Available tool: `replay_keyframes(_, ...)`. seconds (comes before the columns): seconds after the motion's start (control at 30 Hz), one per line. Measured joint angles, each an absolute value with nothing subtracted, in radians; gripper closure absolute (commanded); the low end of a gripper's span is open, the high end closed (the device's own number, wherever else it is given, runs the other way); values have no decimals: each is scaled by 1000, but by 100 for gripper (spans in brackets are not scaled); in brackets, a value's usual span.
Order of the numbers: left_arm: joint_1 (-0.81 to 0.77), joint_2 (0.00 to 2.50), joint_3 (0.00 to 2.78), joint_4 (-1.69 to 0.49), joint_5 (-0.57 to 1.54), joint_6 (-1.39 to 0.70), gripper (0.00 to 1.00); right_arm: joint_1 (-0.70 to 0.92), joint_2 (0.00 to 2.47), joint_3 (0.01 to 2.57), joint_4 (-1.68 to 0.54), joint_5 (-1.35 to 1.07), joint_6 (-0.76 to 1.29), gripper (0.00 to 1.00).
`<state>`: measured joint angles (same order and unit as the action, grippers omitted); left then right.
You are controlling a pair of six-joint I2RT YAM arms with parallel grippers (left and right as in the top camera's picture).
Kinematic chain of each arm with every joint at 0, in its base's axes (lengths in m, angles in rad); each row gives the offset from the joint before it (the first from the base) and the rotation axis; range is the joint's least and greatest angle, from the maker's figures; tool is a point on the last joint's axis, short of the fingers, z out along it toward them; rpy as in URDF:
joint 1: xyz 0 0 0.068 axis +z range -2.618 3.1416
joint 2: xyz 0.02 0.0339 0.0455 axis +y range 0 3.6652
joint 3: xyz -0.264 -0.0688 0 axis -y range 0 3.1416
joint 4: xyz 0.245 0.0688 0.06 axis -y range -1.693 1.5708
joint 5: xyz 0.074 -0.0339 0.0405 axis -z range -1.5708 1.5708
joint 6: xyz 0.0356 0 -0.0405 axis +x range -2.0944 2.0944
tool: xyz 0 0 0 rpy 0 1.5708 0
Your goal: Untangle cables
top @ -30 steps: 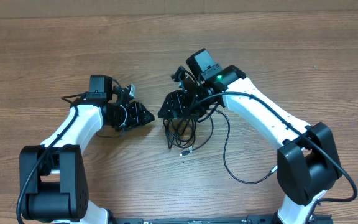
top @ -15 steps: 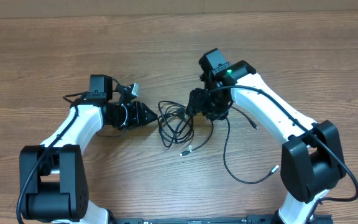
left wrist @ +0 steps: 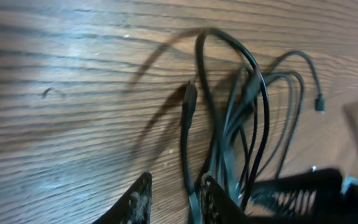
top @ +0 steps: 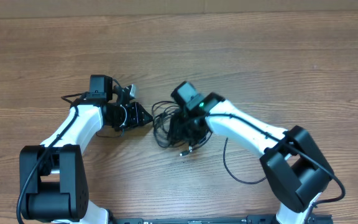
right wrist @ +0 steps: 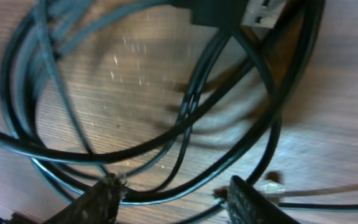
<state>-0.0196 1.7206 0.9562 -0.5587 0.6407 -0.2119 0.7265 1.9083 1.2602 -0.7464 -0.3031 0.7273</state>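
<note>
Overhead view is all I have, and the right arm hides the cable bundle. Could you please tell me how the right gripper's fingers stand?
Observer: In the right wrist view the right gripper is open, its fingertips well apart, with thin black cables looping between them.
Operator: Thank you. Is a plug close by?
Observer: A silver USB plug lies at the top edge of that view, beyond the loops.
Operator: And the left gripper, please?
Observer: In the left wrist view the left gripper shows a narrow gap. It is wider than the single strand that runs down into it from a dark plug.
</note>
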Motion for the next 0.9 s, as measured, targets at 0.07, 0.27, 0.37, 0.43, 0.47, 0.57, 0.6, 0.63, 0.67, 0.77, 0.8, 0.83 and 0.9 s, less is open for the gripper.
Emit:
replay_keyframes(0.07, -20, 1721, 956, -565, 617, -229, 66, 751, 1908, 1232, -707, -308, 753, 66)
replay_keyframes(0.27, -20, 1721, 956, -569, 586, -260, 51, 830, 1908, 1189, -637, -310, 787, 82)
replay_keyframes(0.37, -20, 1721, 956, -569, 586, -265, 46, 839, 1908, 1189, -622, -323, 787, 82)
replay_keyframes(0.43, -20, 1721, 956, -569, 586, -268, 47, 829, 1908, 1190, -622, -354, 767, 82)
replay_keyframes(0.47, -20, 1721, 956, -569, 586, -268, 48, 821, 1908, 1192, -627, -373, 752, 82)
replay_keyframes(0.57, -20, 1721, 956, -569, 586, -268, 50, 779, 1908, 1219, -663, -422, 721, 78)
replay_keyframes(0.6, -20, 1721, 956, -569, 586, -267, 51, 760, 1908, 1229, -674, -434, 714, 78)
replay_keyframes(0.63, -20, 1721, 956, -569, 586, -268, 51, 745, 1908, 1235, -677, -441, 707, 78)
replay_keyframes(0.67, -20, 1721, 956, -569, 586, -268, 51, 729, 1908, 1241, -682, -446, 703, 77)
replay_keyframes(0.77, -20, 1721, 956, -569, 585, -268, 52, 688, 1907, 1247, -706, -453, 683, 77)
replay_keyframes(0.8, -20, 1721, 956, -569, 584, -268, 52, 680, 1907, 1247, -715, -454, 670, 76)
replay_keyframes(0.83, -20, 1721, 956, -569, 582, -268, 52, 675, 1907, 1247, -726, -455, 657, 76)
replay_keyframes(0.9, -20, 1721, 956, -569, 568, -267, 57, 668, 1906, 1248, -754, -453, 633, 76)
